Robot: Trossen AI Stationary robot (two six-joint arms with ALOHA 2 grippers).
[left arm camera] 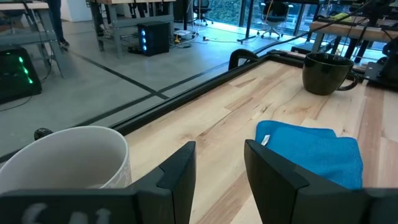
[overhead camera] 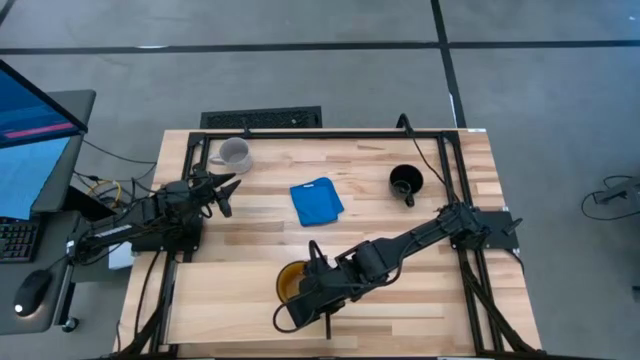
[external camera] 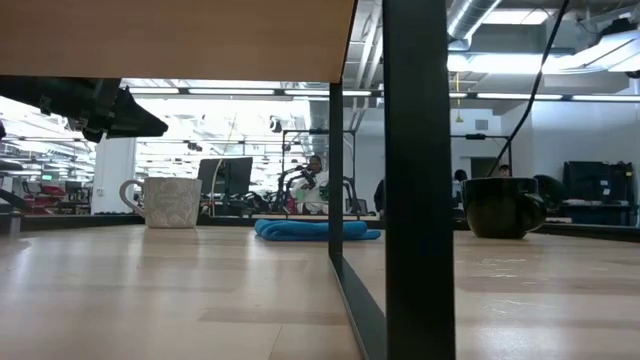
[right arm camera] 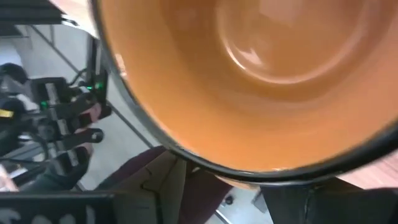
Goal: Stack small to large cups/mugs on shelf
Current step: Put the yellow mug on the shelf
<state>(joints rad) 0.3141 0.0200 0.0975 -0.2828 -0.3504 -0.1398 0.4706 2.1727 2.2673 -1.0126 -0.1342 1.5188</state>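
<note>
The yellow mug (overhead camera: 290, 281) stands mouth up on the pale shelf (overhead camera: 215, 310) near the table's front edge; its amber inside (right arm camera: 261, 74) fills the right wrist view. My right gripper (overhead camera: 300, 302) is open just at its near rim, with my fingers (right arm camera: 163, 182) spread below the rim. The grey-white mug (overhead camera: 233, 153) stands at the far left and the black mug (overhead camera: 405, 182) at the far right, both on the tabletop. My left gripper (left arm camera: 217, 180) waits open beside the grey-white mug (left arm camera: 62, 165), with nothing between its fingers. My right gripper comes slanting down from the table's right at the yellow mug's near rim (right arm camera: 249, 173). Its fingers stand apart there, and I cannot tell whether either one touches the rim.
A folded blue cloth (overhead camera: 317, 201) lies mid-table between the grey-white and black mugs. A dark frame rail (overhead camera: 320, 133) runs along the far edge. In the low view the shelf's underside (external camera: 170, 40) and a dark upright post (external camera: 415, 180) stand close in front.
</note>
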